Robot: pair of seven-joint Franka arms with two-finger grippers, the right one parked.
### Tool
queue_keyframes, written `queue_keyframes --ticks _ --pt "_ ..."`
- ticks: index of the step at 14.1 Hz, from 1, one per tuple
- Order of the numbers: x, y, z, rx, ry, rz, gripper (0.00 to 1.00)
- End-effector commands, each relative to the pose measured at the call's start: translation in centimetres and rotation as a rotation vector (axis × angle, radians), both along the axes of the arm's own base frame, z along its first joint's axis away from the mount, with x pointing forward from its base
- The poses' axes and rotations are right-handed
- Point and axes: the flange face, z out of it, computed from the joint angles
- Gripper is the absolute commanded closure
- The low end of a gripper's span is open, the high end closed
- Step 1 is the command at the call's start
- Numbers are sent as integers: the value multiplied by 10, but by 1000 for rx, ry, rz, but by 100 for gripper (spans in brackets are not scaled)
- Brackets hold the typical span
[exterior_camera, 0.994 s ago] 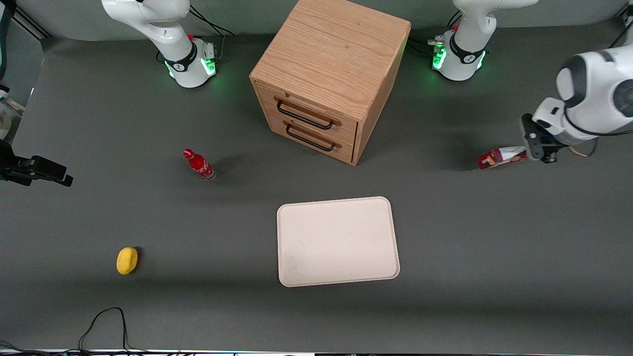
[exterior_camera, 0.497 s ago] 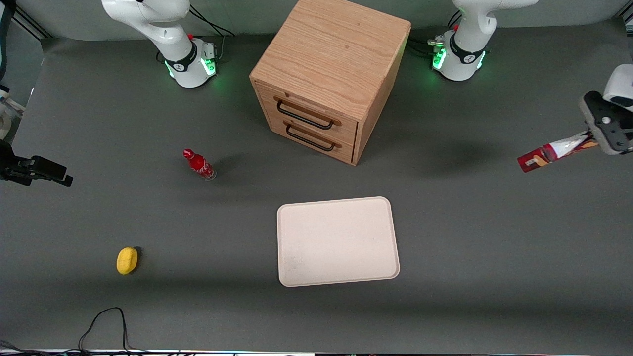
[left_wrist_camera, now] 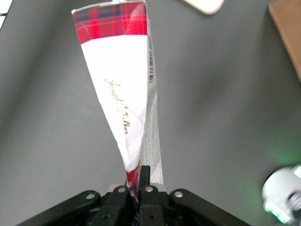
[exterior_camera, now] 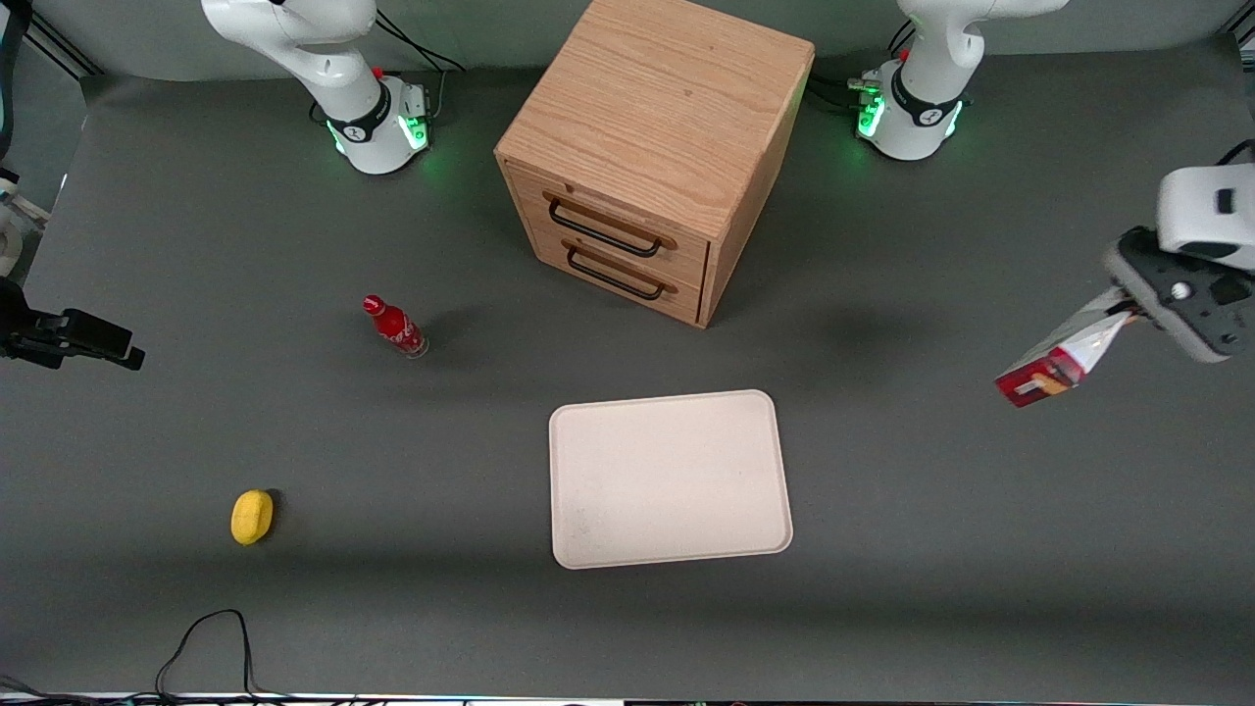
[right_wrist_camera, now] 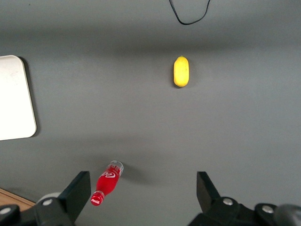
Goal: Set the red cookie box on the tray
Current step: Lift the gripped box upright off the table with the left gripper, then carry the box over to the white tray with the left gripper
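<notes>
The red cookie box (exterior_camera: 1054, 361) hangs in the air toward the working arm's end of the table, tilted with its free end pointing down toward the tray. My left gripper (exterior_camera: 1128, 314) is shut on the box's upper end. In the left wrist view the fingers (left_wrist_camera: 145, 175) pinch the carton's edge, and the red tartan and white carton (left_wrist_camera: 120, 89) stretches away from my gripper (left_wrist_camera: 139, 176). The cream-white tray (exterior_camera: 670, 479) lies flat in the middle of the table with nothing on it, well apart from the box. A corner of the tray (left_wrist_camera: 204, 4) shows in the left wrist view.
A wooden two-drawer cabinet (exterior_camera: 652, 147) stands farther from the front camera than the tray. A small red soda bottle (exterior_camera: 395, 327) and a yellow object (exterior_camera: 252, 516) lie toward the parked arm's end. A black cable (exterior_camera: 211, 628) loops near the table's front edge.
My gripper has carried the box up off the table, out toward the working arm's end, then nearer the front camera. The box now tilts more steeply.
</notes>
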Motion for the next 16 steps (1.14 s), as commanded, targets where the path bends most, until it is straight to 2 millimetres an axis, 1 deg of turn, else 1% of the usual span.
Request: queue_keyframes --ticks 1,2,4,6,7,8,9,10,12,14,15,16 --pt "29 -58 -9 -22 26 186 100" --pt "39 -81 -17 -33 26 258 100" --pt "64 -137 -38 -61 43 409 100" --pt "77 -188 -63 -58 52 581 100" --pt "83 -205 -81 -54 61 659 100" --pt "84 -226 -96 -55 59 726 100" --pt "88 -239 -114 -59 57 785 100" --pt "92 -248 -133 -58 59 816 100" --pt "90 -274 -169 -28 53 820 100" --pt "88 -287 -208 7 47 880 100" --pt "85 -291 -225 16 41 880 100" --pt "83 -293 -237 18 26 877 100"
